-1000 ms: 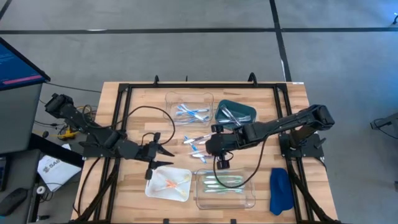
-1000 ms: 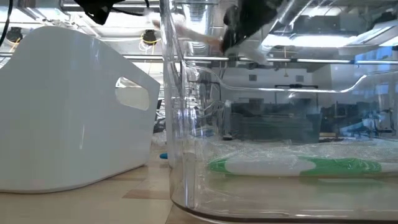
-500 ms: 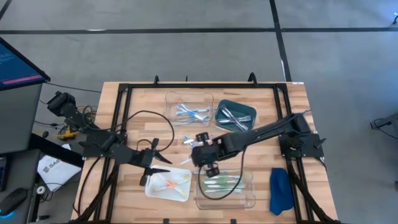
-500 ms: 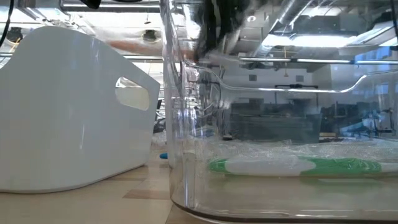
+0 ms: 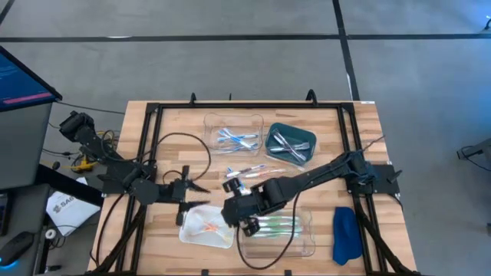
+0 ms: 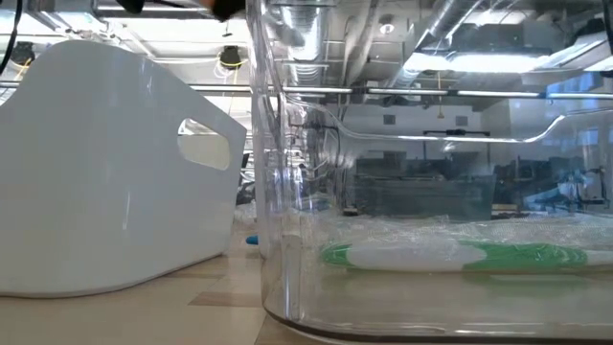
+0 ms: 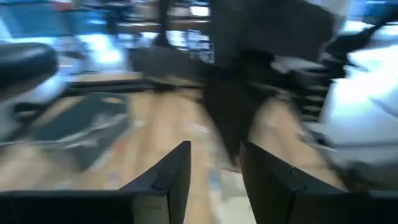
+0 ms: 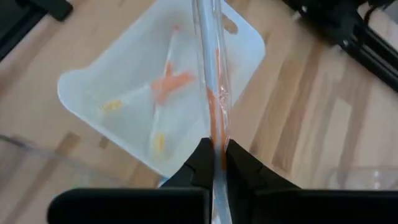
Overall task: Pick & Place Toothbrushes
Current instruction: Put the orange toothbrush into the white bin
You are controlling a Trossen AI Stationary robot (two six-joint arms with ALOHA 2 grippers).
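Observation:
My right gripper (image 8: 215, 163) is shut on a clear-and-orange toothbrush (image 8: 210, 68) and hangs over the white tray (image 5: 201, 236), which holds several orange toothbrushes (image 8: 166, 84). A few loose toothbrushes (image 5: 245, 172) lie on the wood at mid-table. Blue ones fill the far clear tray (image 5: 234, 139), grey ones the teal tray (image 5: 290, 142), and green ones (image 6: 450, 257) the near clear tray (image 5: 295, 238). My left gripper (image 5: 196, 191) stands open just left of the white tray's far edge, nothing between its fingers (image 7: 166, 177). My right gripper pinches the toothbrush's handle (image 8: 217, 142) between its two fingers. The fingers slant down from the table's right side. The toothbrush runs on past the fingertips along the line of the fingers. It is lifted clear, above the white tray.
A blue cloth (image 5: 346, 234) lies at the near right corner. A black frame (image 5: 153, 115) runs around the tabletop. Bare wood shows between the trays and along the left side (image 5: 165, 153).
My right gripper has travelled from the loose toothbrushes at mid-table toward the near left, rolling as it went, and now hangs over the white tray. The clear-and-orange toothbrush has gone with it, clear of the table.

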